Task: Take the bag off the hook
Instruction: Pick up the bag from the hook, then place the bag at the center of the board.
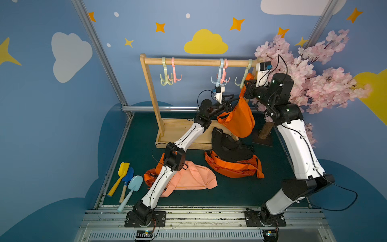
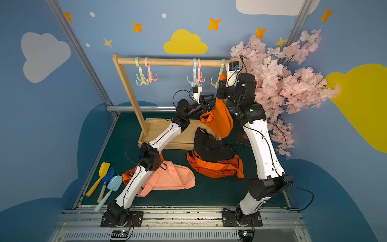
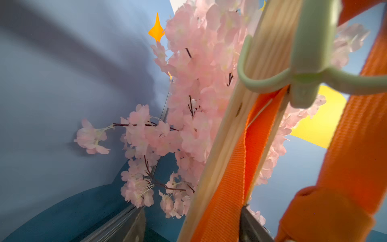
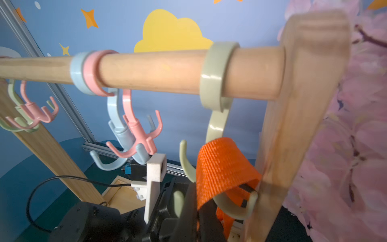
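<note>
One orange bag [image 1: 240,117] hangs at the right end of the wooden rack [image 1: 196,61], its strap [image 4: 219,165] looped over a prong of the pale green hook [image 1: 244,77], right beside the rack's post. The right gripper [image 1: 246,83] is pinched on that strap just under the hook. The left gripper [image 1: 230,101], fingers spread, sits at the bag's open mouth. Below, on the green mat [image 1: 240,194], lie a black bag [image 1: 228,144] and a peach bag [image 1: 192,178] — pink blossom branches [image 1: 310,69] crowd in behind the rack.
</note>
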Available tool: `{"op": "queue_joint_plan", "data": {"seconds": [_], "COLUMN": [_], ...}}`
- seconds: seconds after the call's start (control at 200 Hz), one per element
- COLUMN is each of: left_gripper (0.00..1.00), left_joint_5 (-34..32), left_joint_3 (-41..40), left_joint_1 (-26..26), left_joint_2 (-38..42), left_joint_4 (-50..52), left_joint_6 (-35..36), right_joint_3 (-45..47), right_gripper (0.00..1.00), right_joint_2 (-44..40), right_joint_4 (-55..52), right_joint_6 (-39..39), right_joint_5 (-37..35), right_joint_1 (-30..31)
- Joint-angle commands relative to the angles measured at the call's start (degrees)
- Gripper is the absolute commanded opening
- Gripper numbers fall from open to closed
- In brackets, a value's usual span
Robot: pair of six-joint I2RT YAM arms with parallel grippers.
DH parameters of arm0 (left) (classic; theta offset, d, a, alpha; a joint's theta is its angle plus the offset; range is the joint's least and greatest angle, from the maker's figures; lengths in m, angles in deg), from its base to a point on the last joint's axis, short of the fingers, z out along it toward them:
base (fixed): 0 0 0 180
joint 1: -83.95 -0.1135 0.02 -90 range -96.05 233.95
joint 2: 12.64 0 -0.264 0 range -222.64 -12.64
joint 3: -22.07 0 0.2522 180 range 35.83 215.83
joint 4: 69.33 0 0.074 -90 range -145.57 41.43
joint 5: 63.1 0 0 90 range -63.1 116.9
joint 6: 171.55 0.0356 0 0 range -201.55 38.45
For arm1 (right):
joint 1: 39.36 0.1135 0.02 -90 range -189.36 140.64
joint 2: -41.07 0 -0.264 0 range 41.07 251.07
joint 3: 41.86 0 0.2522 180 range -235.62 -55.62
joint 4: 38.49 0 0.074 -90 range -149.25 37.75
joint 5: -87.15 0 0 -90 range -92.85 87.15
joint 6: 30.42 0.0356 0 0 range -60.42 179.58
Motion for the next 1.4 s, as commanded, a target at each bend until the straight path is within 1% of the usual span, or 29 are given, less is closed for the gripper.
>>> {"op": "queue_joint_plan", "data": {"seconds": [0.0, 0.105, 0.245, 0.441, 0.576, 0.641, 0.706, 0.766, 0.826, 0.856, 0.916, 0.961, 0.996, 1.076, 1.166, 1.272, 1.297, 1.322, 1.352, 1.397], "left_gripper": [0.69, 0.71, 0.71, 0.73, 0.73, 0.74, 0.74, 0.73, 0.75, 0.78, 0.83, 0.88, 0.89, 0.89, 0.88, 0.88, 0.88, 0.88, 0.89, 0.89], "left_joint_5": [1.76, 3.01, 4.45, 4.94, 5.9, 7.31, 9.1, 11.28, 11.32, 10.31, 6.47, 3.05, 1.32, -0.06, -0.53, -3.22, -4.05, -4.86, -5.91, -7.63], "left_joint_3": [1.64, 0.32, -0.7, -0.53, -0.87, -1.86, -4.57, -10.12, -20.88, -27.86, -42.21, -50.98, -56.66, -67.42, -77.46, -86.38, -87.87, -89.11, -90.48, -92.86], "left_joint_1": [-0.74, -1.0, -1.19, -1.02, -1.1, -1.43, -2.13, -2.88, -3.29, -3.3, -2.84, -2.41, -2.21, -2.43, -1.99, -0.15, 0.29, 0.73, 1.2, 1.47], "left_joint_2": [2.12, 4.29, 6.15, 7.29, 7.58, 7.98, 9.44, 12.56, 18.62, 22.95, 31.87, 38.09, 42.1, 49.28, 56.43, 65.23, 67.24, 69.18, 71.51, 74.84], "left_joint_4": [-4.11, -6.94, -9.92, -10.33, -10.24, -10.24, -10.31, -11.01, -12.02, -12.09, -10.31, -7.92, -6.69, -6.4, -6.49, -2.02, -0.15, 1.57, 3.49, 5.83], "left_joint_6": [-2.86, -5.18, -8.28, -8.73, -9.43, -10.91, -13.52, -15.24, -14.59, -12.6, -5.55, -0.93, 1.21, 0.99, 0.31, 3.92, 5.06, 6.06, 6.98, 7.84], "right_joint_3": [-3.99, -6.65, -9.01, -13.83, -13.44, -11.27, -8.24, -5.53, -2.8, -1.45, 1.79, 5.08, 8.12, 15.41, 23.28, 32.3, 34.25, 35.86, 37.56, 38.89], "right_gripper": [0.0, 0.0, 0.0, 0.0, 0.0, 0.0, 0.0, 0.0, 0.0, 0.0, 0.0, 0.0, 0.0, 0.0, 0.0, 0.0, 0.08, 0.13, 0.21, 0.35], "right_joint_2": [-1.44, -1.71, -1.94, -0.83, -1.99, -3.69, -6.38, -9.39, -12.64, -14.22, -17.49, -20.18, -22.3, -27.63, -33.24, -38.33, -38.97, -39.19, -38.95, -37.86], "right_joint_4": [-4.41, -6.42, -8.58, -12.58, -12.63, -12.29, -12.26, -12.3, -12.81, -13.46, -15.08, -15.93, -16.53, -17.77, -19.35, -21.55, -22.46, -23.65, -25.95, -28.89], "right_joint_6": [-3.76, -5.83, -6.42, -5.87, -5.08, -4.87, -4.63, -3.9, -2.83, -2.23, -0.94, 0.11, 1.08, 3.71, 7.16, 10.48, 11.11, 11.49, 11.92, 12.22], "right_joint_5": [-1.86, -3.33, -5.39, -7.36, -5.91, -3.9, -1.91, -0.02, 1.04, 1.34, 0.93, 0.57, 0.37, 0.38, 0.24, 0.44, -0.01, -0.73, -2.75, -5.52], "right_joint_1": [1.12, 2.16, 2.47, 2.72, 2.92, 3.1, 3.44, 3.83, 4.39, 4.56, 4.91, 4.96, 5.24, 5.87, 6.78, 7.08, 7.12, 7.09, 7.05, 6.9]}}
